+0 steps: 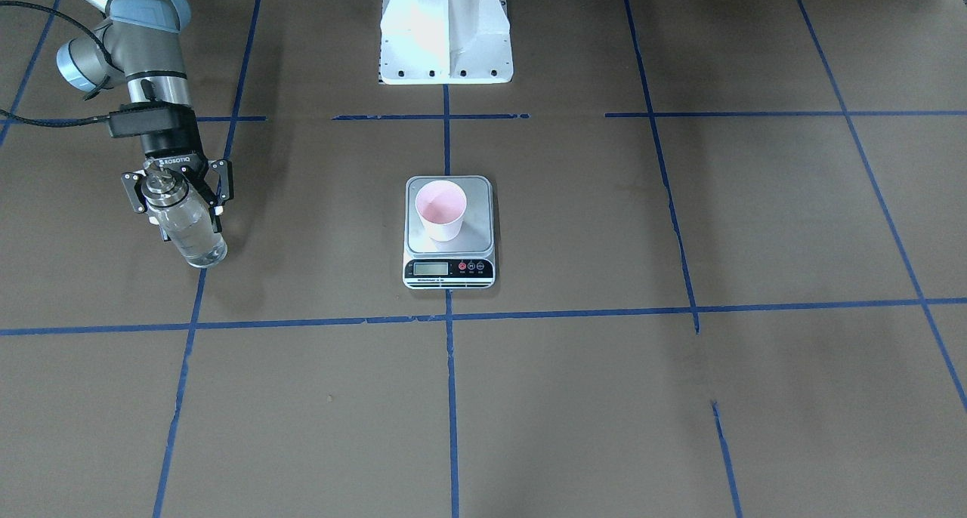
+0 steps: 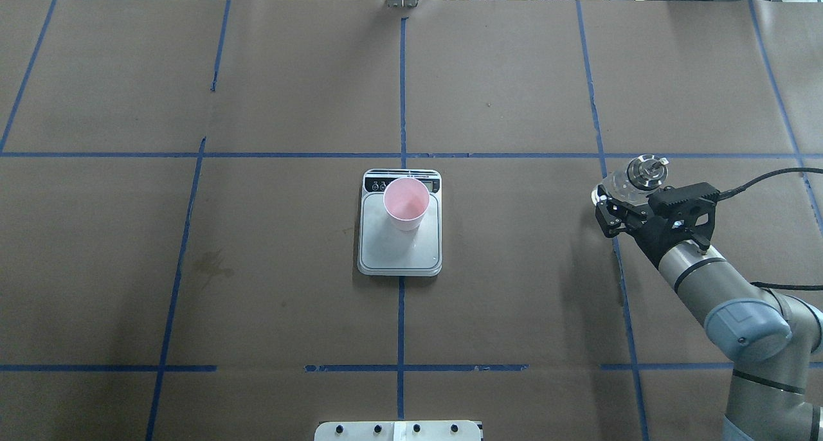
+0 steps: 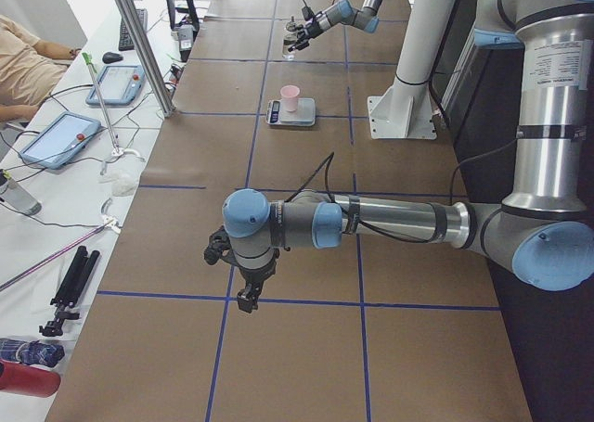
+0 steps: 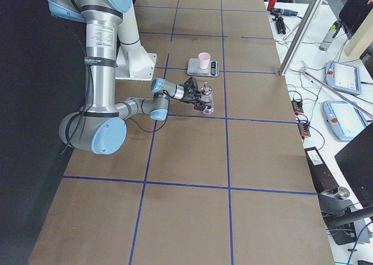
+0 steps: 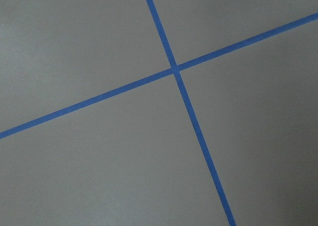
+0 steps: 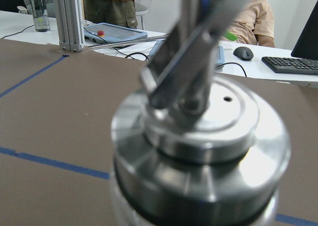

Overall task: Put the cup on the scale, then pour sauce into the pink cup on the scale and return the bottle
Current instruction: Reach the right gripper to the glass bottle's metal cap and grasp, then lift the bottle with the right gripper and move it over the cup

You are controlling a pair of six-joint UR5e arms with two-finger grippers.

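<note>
The cup (image 1: pixel 440 210) stands upright on the steel platform of the scale (image 1: pixel 476 235), well inside its edges, mouth open to the top. Its inside is pink; whether any liquid lies in it cannot be told. The scale sits on the brown table (image 1: pixel 604 397) over a blue tape line (image 1: pixel 452 397), with its black display strip on the side away from the robot's base.

Well apart from the scale, on the robot's right side, the right gripper (image 1: pixel 177 193) has its fingers clamped on the upper part of the bottle (image 1: pixel 189 231), just under the silver cap (image 2: pixel 646 169). The bottle is close to upright, cap on top. Clear sauce (image 1: pixel 200 250) shows through the glass in its lower part. Whether the bottle's base touches the table cannot be told.

The left gripper (image 3: pixel 243 283) hangs above the table far from the scale on the robot's left side, pointing down. It shows only in the side view, and its fingers are spread wide. Its wrist camera sees only two crossing tape lines on the brown table.
</note>
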